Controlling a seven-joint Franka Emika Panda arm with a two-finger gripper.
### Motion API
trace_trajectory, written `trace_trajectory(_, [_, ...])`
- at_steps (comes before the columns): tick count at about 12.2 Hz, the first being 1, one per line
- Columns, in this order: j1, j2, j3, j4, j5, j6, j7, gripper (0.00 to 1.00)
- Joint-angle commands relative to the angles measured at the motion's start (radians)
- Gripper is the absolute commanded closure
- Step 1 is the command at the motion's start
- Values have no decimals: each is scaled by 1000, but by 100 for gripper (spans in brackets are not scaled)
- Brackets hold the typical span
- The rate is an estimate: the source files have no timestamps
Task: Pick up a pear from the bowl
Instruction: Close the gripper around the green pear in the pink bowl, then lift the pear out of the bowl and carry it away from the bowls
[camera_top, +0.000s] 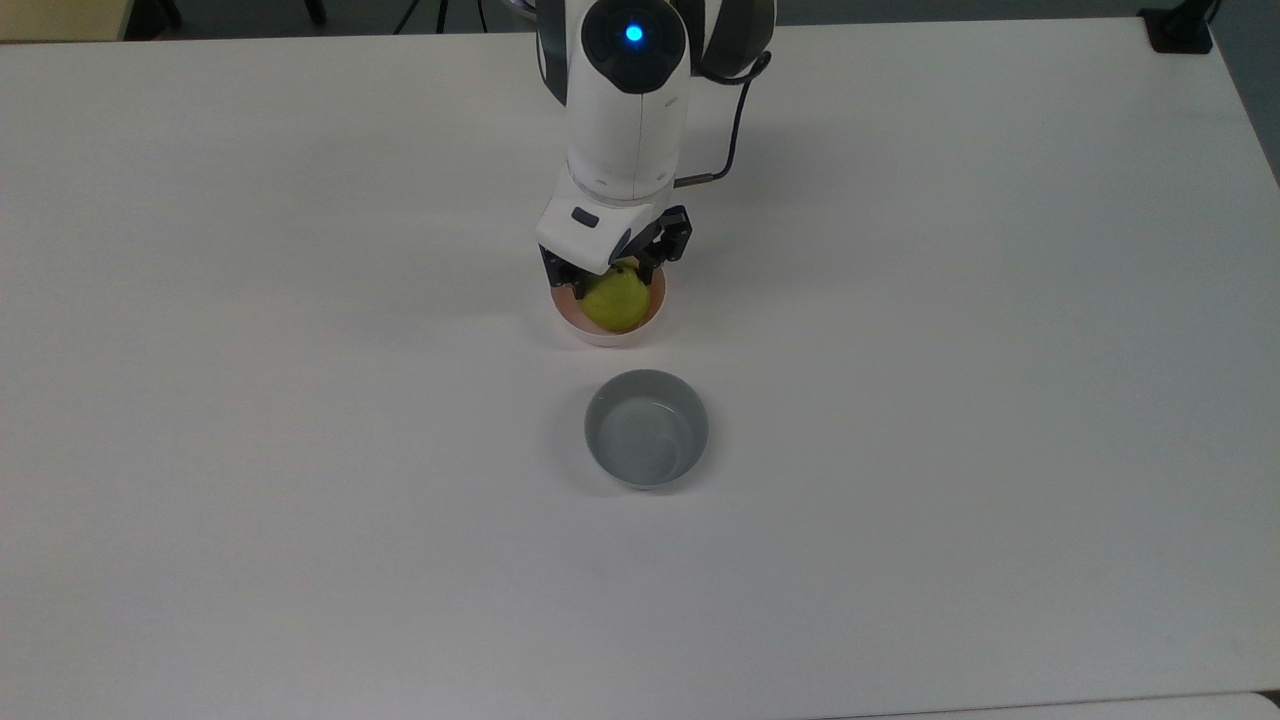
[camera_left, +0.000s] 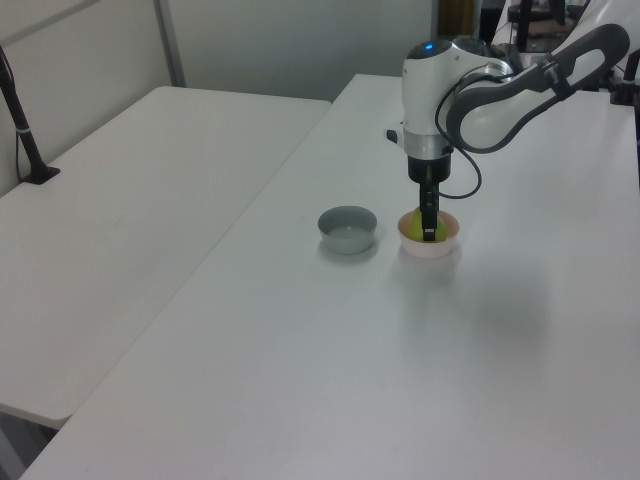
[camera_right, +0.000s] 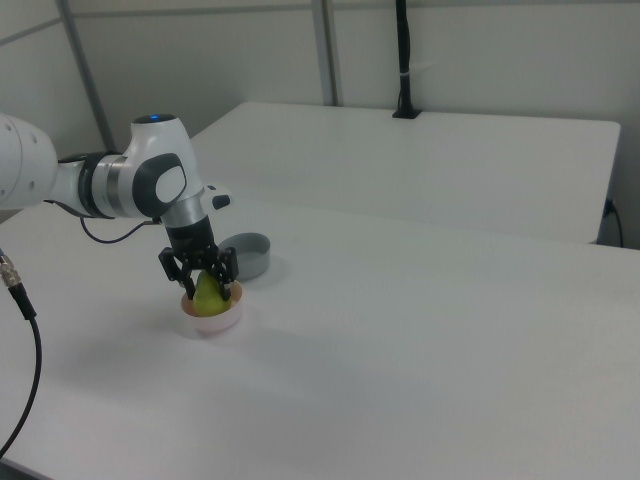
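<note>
While the pear (camera_right: 207, 291) sits in the pink bowl (camera_right: 212, 320), we see our claw (camera_right: 208, 284) closed around it, grey bowl (camera_right: 247, 254) nearby.

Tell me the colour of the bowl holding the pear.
Pale pink bowl; the top view shows it best.
</note>
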Motion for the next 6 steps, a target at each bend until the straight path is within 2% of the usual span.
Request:
trace_trajectory(1, [1, -55, -6, 29, -3, -73, -16, 52])
trace_trajectory(6, [-16, -135, -12, 150, 51, -286, -7, 52])
